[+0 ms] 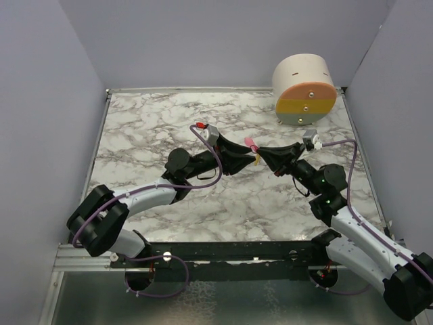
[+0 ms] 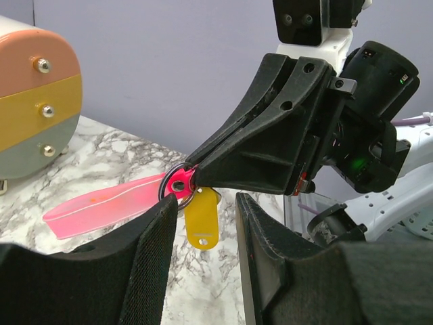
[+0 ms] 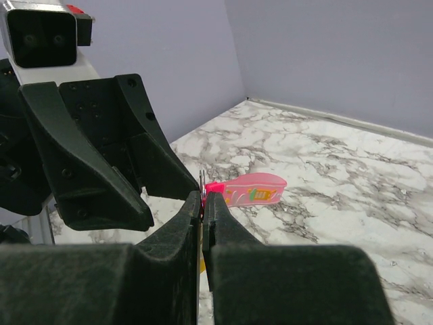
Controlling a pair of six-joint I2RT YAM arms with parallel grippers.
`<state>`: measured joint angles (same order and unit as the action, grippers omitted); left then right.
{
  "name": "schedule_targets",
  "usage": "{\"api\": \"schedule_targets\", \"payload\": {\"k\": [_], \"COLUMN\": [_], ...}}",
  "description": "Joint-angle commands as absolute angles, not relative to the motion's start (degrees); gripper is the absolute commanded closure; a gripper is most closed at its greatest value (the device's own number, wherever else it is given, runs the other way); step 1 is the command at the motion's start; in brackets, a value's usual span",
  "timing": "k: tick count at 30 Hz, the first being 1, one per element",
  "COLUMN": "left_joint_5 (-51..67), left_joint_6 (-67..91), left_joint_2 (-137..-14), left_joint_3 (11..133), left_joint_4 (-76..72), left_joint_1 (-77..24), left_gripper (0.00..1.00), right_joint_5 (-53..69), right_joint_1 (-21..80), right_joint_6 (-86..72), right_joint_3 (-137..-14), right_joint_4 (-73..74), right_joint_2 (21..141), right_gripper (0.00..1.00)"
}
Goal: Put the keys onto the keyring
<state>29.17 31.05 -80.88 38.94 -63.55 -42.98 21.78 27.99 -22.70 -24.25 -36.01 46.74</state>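
Our right gripper (image 3: 203, 202) pinched shut on the keyring (image 2: 177, 181), pink key (image 2: 101, 206) threaded on it, yellow key (image 2: 201, 220) dangling just below, our left gripper (image 2: 206, 203) half open, fingers flanking the yellow key, marble table (image 1: 149, 128) underneath, striped cylinder (image 1: 304, 88) well behind

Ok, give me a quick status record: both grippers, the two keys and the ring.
translucent pink elongated key: head through the metal keyring, body sticking out sideways
small yellow key: hanging just below the ring, between the left fingers; threading hidden
right gripper: shut, pinching the keyring at the pink head
left gripper: jaws apart, clamping nothing
cream, orange, yellow and grey cylinder: far right corner, apart from both arms
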Motion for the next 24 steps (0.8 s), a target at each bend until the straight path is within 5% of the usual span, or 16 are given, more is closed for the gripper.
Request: {"api": "schedule_targets", "payload": {"k": [1, 7, 13, 21, 24], "left_joint_5": [30.1, 30.7, 32.2, 31.4, 32.2], "left_joint_6": [31.5, 32.3, 33.8, 34.1, 34.5], "left_joint_2": [-81.8, -82.6, -83.4, -83.0, -83.4], "left_joint_3": [40.6, 40.9, 40.8, 40.2, 40.4], "left_joint_4": [-65.6, -67.7, -70.6, -70.4, -70.7], "left_joint_1": [-43.0, -43.0, -43.0, -42.6, -42.6], "left_gripper": [0.58, 0.6, 0.73, 0.67, 0.74], "right_joint_5": [22.8, 22.6, 22.2, 21.7, 21.7], "right_joint_1": [27.6, 27.7, 27.7, 27.7, 27.7], "right_joint_6": [-23.3, -23.1, -23.1, -22.8, -22.8], "right_joint_3": [-23.7, -23.7, -23.6, -23.5, -23.5], "right_joint_4": [-37.4, -37.5, -37.5, -37.2, -37.3], "right_joint_2": [45.4, 45.4, 45.6, 45.0, 45.2], "right_gripper": [0.99, 0.99, 0.99, 0.99, 0.99]}}
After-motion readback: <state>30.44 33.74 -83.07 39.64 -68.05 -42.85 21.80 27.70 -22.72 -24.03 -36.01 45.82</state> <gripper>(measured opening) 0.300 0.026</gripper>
